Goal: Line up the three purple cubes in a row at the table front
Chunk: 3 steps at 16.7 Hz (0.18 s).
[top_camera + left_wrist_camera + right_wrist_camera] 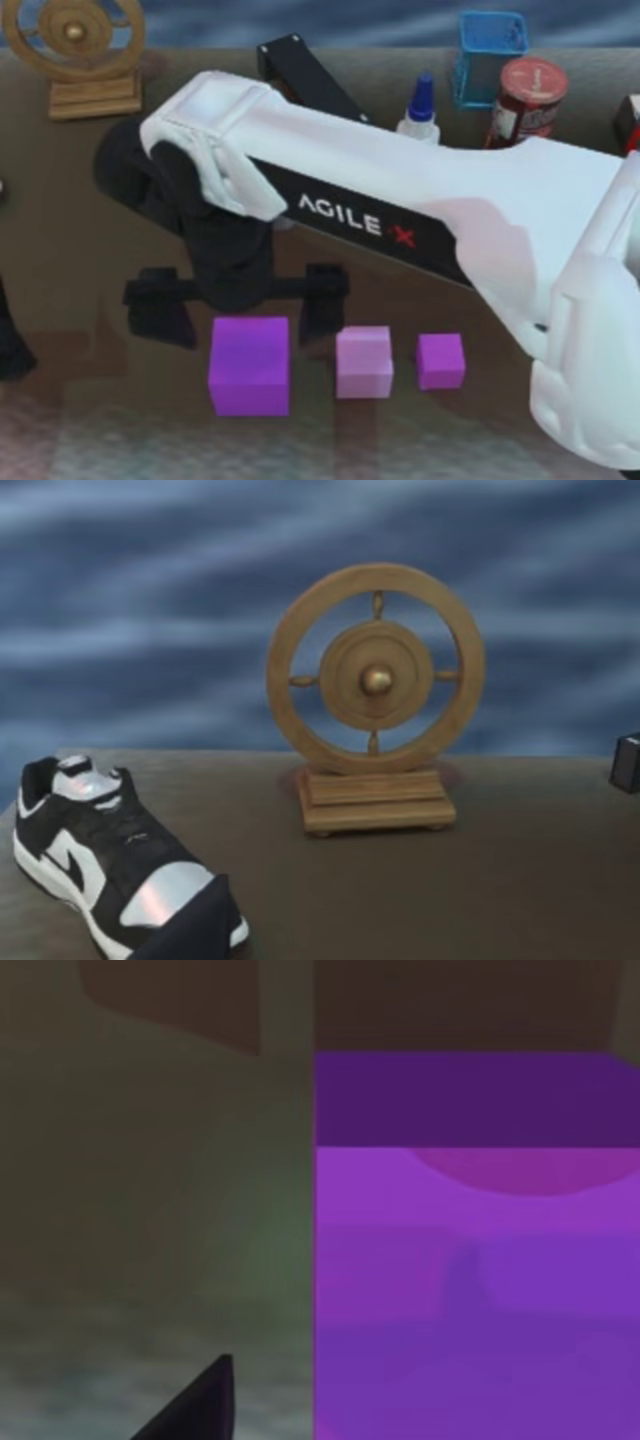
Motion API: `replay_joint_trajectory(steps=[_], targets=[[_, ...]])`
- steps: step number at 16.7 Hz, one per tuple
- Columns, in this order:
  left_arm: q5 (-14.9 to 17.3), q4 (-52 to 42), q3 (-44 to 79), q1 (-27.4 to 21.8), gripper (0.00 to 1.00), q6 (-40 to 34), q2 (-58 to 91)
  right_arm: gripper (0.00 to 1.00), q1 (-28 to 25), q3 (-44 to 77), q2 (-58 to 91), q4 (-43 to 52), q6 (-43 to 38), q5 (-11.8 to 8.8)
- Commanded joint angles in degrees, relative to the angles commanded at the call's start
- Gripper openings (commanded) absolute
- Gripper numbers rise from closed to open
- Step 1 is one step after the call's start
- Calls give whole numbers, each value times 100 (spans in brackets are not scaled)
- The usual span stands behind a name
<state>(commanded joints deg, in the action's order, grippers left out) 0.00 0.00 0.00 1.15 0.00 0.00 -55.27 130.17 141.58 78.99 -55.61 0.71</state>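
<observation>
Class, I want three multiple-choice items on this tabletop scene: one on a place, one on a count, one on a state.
1. Where does the medium pale lilac cube sit?
A. Between the other two cubes
B. At the row's left end
C. Beside the wooden wheel ornament

2. How many purple cubes lie at the table front?
A. Two
B. Three
C. Four

3. The right gripper is:
A. Open behind the large vivid purple cube
B. Shut on the small vivid purple cube
C. Lifting the lilac cube

Answers: A, it has a cube on each side; B, three are visible; A, its fingers stand spread, holding nothing.
</observation>
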Motion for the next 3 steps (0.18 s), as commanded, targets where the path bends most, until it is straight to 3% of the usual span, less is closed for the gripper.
replay_joint_trajectory(steps=[3], targets=[[0,0,0,0,100,0,0,100,-6,220,-33,222,8,1]])
